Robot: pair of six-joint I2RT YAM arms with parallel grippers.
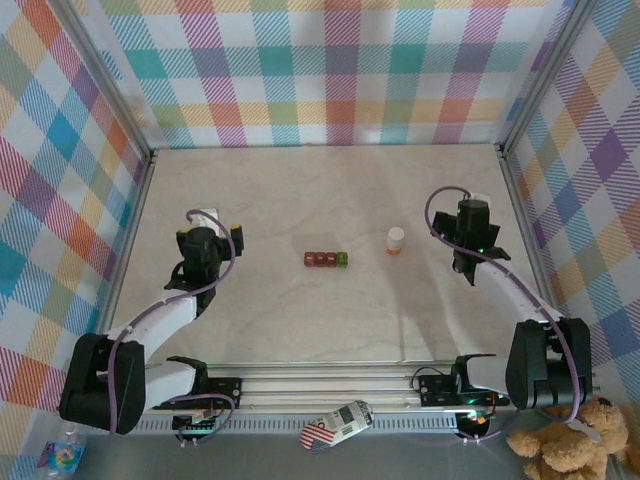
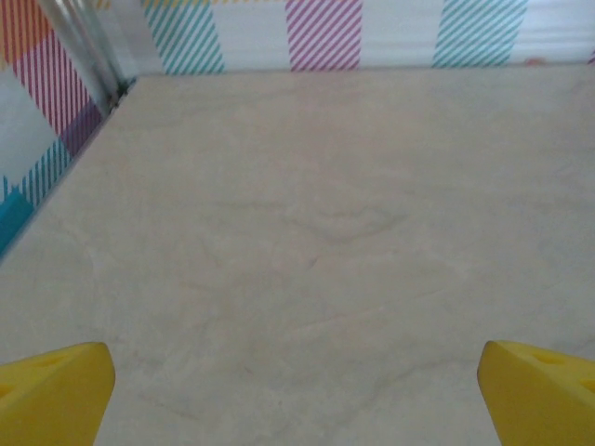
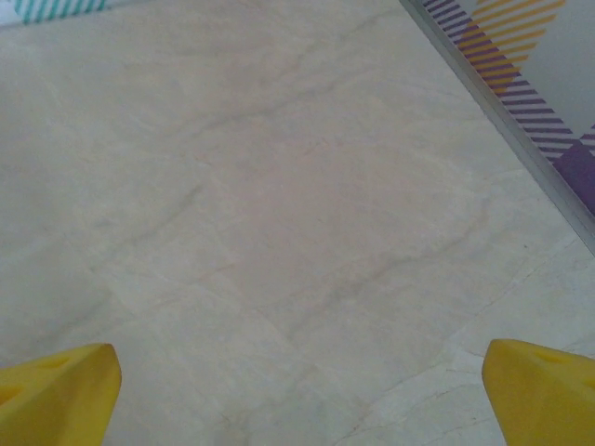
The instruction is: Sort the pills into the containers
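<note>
Top external view: containers [image 1: 326, 259] centre of table [image 1: 300, 190], white bottle [image 1: 396, 240] near right. Left gripper [image 2: 297, 395] and right gripper [image 3: 297, 395] stand apart, empty.

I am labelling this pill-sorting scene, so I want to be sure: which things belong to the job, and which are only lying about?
Job:
- containers
- bottle, probably the pill source

Lying about:
- teddy bear
- flag-patterned item

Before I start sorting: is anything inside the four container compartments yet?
From above, the containers show three dark red squares and one green at the right end. Too small to tell whether lids cover them or anything lies inside.
</note>
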